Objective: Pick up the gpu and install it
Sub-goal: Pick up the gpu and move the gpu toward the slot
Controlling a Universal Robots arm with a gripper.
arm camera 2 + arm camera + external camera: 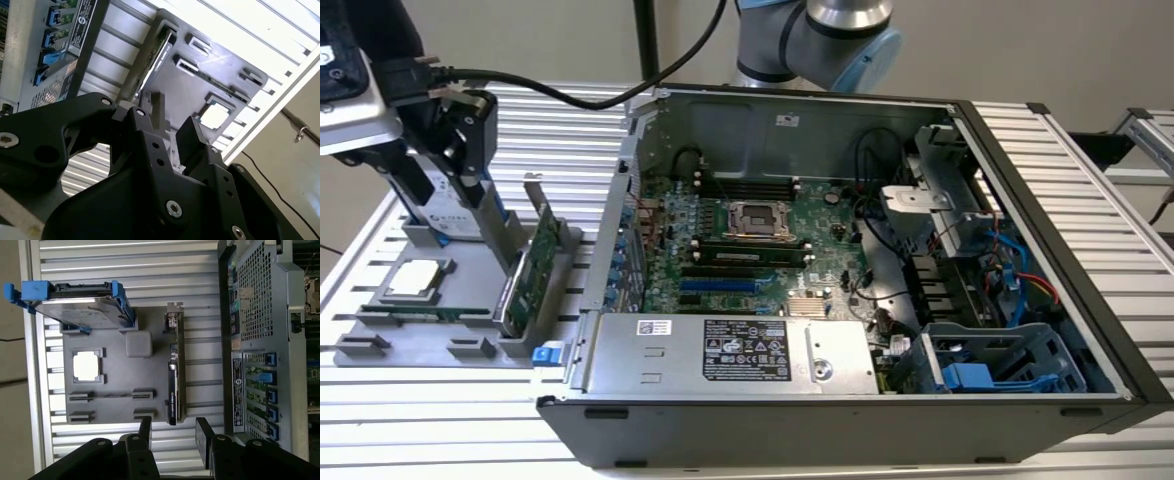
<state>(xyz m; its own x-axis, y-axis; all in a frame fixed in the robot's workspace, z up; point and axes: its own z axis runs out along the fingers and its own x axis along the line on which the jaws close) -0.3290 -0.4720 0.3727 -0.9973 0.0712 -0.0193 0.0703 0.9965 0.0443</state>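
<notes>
The gpu stands on edge in a slot of the grey holder tray, at the exterior view's left of the open computer case. Its green board faces outward and its silver bracket points up at the far end. In both wrist views the gpu appears edge-on as a thin dark strip. My gripper hangs above the tray, open, with nothing between its black fingers. In the exterior view the gripper sits high over the tray's far end.
Also on the tray are a silver hard drive in a blue caddy, a square processor and a narrow memory stick. The case's motherboard lies exposed, with the power supply along its near side. Ribbed metal table lies all around.
</notes>
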